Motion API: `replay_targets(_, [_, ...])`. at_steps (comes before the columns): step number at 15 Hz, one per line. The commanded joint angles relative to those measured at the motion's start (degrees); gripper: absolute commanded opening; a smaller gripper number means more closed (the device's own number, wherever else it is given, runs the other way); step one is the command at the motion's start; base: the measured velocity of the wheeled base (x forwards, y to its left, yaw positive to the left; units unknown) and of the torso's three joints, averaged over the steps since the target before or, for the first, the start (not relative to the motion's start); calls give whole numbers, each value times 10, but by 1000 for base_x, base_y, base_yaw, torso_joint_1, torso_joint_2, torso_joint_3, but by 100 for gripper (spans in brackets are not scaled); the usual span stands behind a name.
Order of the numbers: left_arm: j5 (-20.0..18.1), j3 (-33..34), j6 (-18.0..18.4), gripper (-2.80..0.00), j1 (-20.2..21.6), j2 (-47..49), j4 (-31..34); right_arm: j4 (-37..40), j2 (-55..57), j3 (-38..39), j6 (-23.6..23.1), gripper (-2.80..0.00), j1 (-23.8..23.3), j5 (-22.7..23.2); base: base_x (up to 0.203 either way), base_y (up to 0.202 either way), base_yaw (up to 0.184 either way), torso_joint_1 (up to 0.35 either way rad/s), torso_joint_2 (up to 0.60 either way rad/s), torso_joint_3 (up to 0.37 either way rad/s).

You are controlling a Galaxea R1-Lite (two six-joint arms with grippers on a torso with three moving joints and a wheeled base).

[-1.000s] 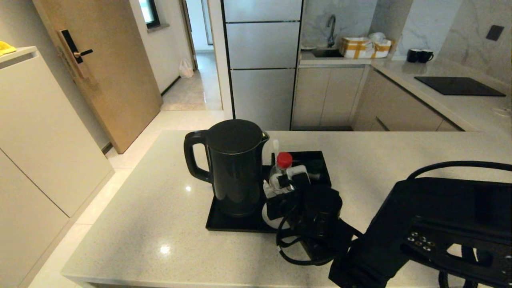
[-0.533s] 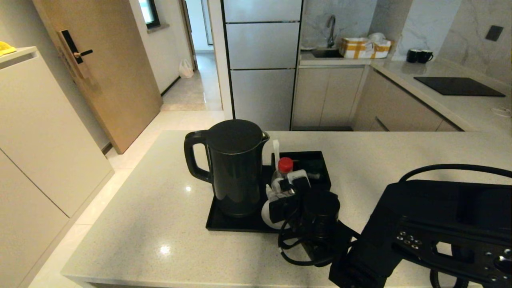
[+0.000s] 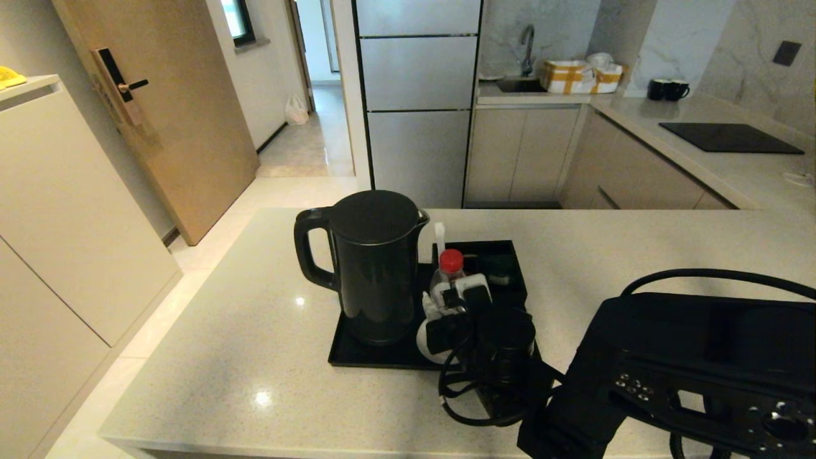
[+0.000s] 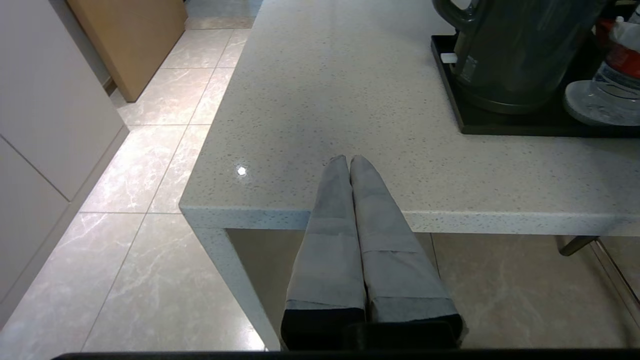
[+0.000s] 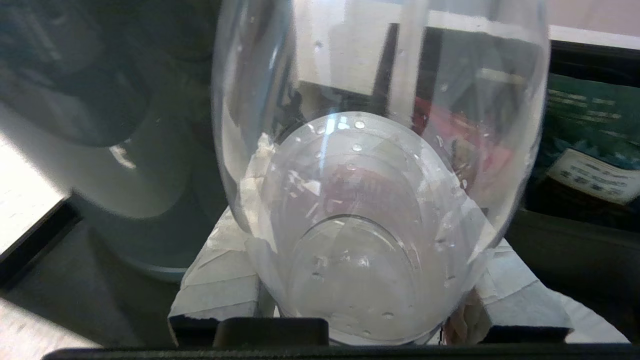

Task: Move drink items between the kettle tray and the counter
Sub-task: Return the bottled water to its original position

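Occlusions and cut-offs around the kettle tray

Right gripper (image 3: 456, 299) and arm hide most of the water bottle (image 3: 446, 280); only its red cap shows at 12 o'clock of the gripper. Kettle tray (image 3: 373, 357) corner at 4 o'clock covered by cables. Second bottle possibly hidden. Sachets (image 3: 497, 268) too small to read.

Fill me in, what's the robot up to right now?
The right hand is closed around a red-capped water bottle on the black kettle tray, just right of the black kettle. The bottle's base sits at a white coaster on the tray; whether it is resting on it or just above cannot be told. The left hand is parked, fingers together, at the near edge of the grey counter, holding nothing.
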Motion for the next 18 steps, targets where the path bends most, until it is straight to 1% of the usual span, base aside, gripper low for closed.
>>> replay_targets(1, [0,1,0,-280,0,1,0,5,7,-8,-5,-280,0,-16,0,0,0,0,0,0])
replay_targets(3, [0,1,0,-280,1,1,0,6,8,-3,-9,-280,0,-17,0,0,0,0,0,0])
replay_targets(4, [-1,1,0,-280,0,1,0,4,8,-3,-12,0,0,-18,0,0,0,0,0,0])
replay_targets(14, [0,1,0,-280,0,1,0,-12,1,4,-12,0,0,-15,0,0,0,0,0,0])
replay_targets(18, [0,1,0,-280,0,1,0,-17,-22,32,-12,0,3,-12,0,0,0,0,0,0])
